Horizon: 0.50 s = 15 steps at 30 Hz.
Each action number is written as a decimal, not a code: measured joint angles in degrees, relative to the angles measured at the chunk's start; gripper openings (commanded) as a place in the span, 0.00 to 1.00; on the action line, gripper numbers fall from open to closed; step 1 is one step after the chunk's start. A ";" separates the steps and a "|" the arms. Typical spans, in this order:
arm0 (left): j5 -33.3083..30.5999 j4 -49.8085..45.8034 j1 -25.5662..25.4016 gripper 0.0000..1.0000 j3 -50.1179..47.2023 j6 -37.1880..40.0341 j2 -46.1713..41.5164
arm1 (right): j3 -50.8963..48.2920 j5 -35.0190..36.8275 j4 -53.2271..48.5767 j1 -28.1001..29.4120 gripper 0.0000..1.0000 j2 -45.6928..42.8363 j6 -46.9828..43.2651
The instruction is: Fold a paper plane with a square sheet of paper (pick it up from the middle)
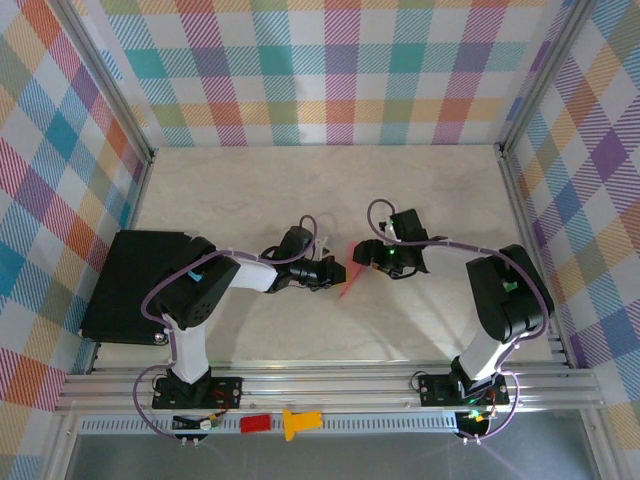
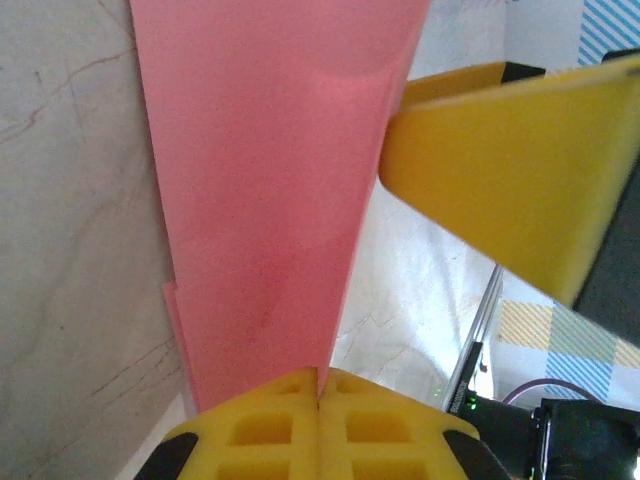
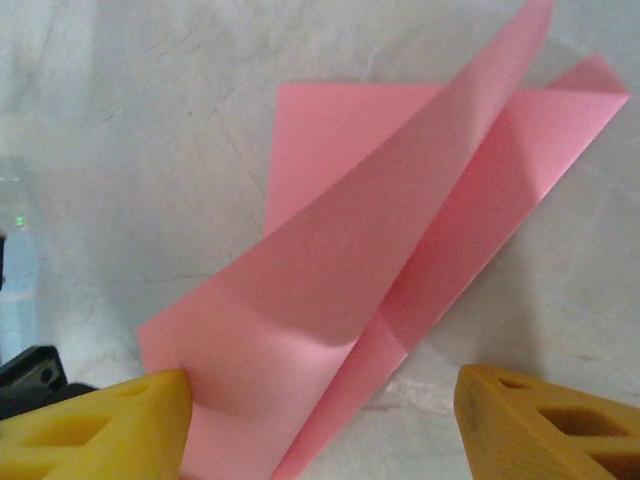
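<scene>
The left tool (image 2: 320,402) is clamped tight on one edge of the partly folded sheet of paper (image 2: 270,200), standing it up at the middle of the desk (image 1: 300,190), apparently so the right tool (image 3: 320,420), spread wide astride the raised flap, can crease it.

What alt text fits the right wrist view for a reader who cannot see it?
A partly folded pink paper sheet, one flap standing up, is seen against a pale marbled table. The right end effector is open, its yellow fingertips at the picture's lower corners.
</scene>
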 measured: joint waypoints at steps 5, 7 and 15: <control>0.33 0.66 0.13 0.00 -0.20 -1.31 0.04 | 2.86 1.49 -2.10 0.00 0.65 2.51 0.00; 0.33 0.81 0.15 0.00 -0.20 -1.51 0.17 | 3.54 1.77 -3.02 0.00 0.64 2.80 0.00; 0.24 1.49 0.15 0.05 -0.70 -1.70 1.29 | 7.08 5.70 -8.22 1.95 0.61 4.35 -0.24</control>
